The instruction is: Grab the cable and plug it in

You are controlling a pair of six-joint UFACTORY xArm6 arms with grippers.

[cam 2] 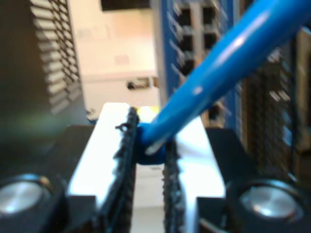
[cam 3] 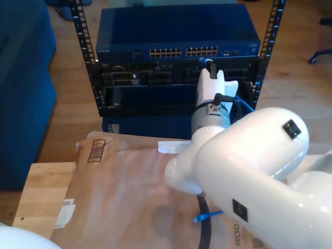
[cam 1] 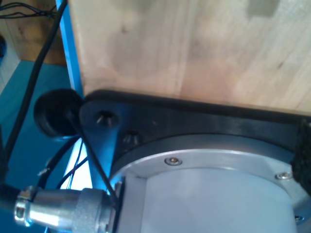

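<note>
Beyond the far edge of the brown-paper-covered wooden table (cam 3: 46, 187), our second end effector (cam 2: 148, 141) clamps the thin bright-blue Ethernet cable (cam 2: 218, 68) before the dark-blue rack-mounted switch (cam 3: 176, 31); we should align squarely with a port, advancing slowly. Our first end effector is not clenched.

In the exterior view the far side is walled off by a blue network switch (cam 3: 176, 31) stacked on darker rack units (cam 3: 155, 78), flanked by perforated rack posts (cam 3: 85, 46). My second gripper (cam 3: 210, 67) sits right at that rack face, its pads pinching the cable (cam 2: 218, 68), so little room lies ahead of it; ports (cam 2: 194, 19) loom just beyond. The white arm (cam 3: 244, 155) blocks the exterior view's near right. A brown paper sheet (cam 3: 124, 187) on the wooden table (cam 3: 36, 192) lies flat and open toward the exterior view's left.
</note>
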